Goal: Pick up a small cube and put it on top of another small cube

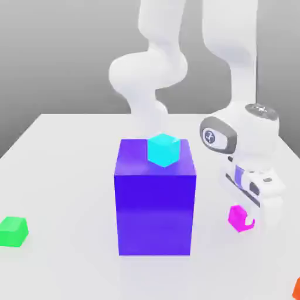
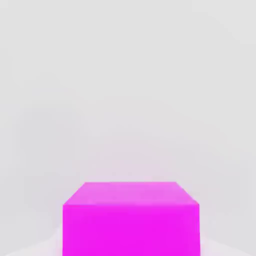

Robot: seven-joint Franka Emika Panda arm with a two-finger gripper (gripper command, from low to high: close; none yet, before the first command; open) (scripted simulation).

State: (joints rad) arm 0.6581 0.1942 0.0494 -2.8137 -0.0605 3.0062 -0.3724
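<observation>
The small magenta cube lies on the white table at the exterior view's right, beside the big blue-purple block. My gripper is lowered right onto the cube and covers its right side. The hand view has the magenta cube very close, with bare table beyond it. The small green cube rests on the table far off at the exterior view's left edge, apart from everything else.
A cyan cube sits on top of the tall blue-purple block, which stands between the magenta and green cubes. An orange cube peeks in at the exterior view's lower right corner. The arm's white links rise behind the block.
</observation>
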